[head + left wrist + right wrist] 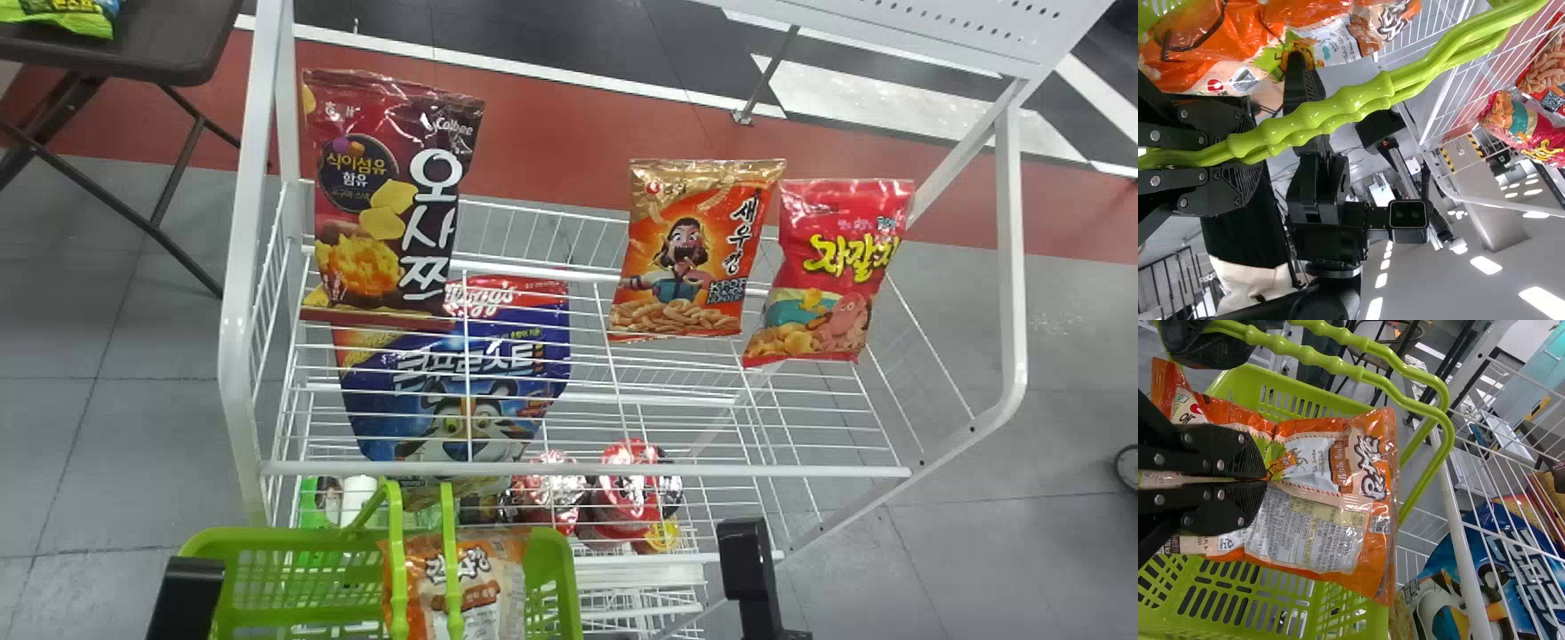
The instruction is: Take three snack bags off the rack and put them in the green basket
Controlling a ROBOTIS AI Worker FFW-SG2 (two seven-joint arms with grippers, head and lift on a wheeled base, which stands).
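Orange bag (1338, 487): clamped about its middle by my right gripper (1265, 480), one end reaching out past the fingertips.
Bag's long axis: in line with my fingers, running towards the rack (622, 469).
Green basket (240, 538): below the bag, so I judge the coming move is straight down, then let go.
Handles (1331, 117): squeezed together in my left gripper (1253, 153), which holds the basket beside the rack.
Nearer arm: my right, for this bag and, I think, for the red one.
Count: one bag in my grip; three on the top tier, namely dark purple bag (382, 204), gold-topped bag (689, 249), red bag (827, 267); one blue pouch (391, 418) lower; one basket, two handles.
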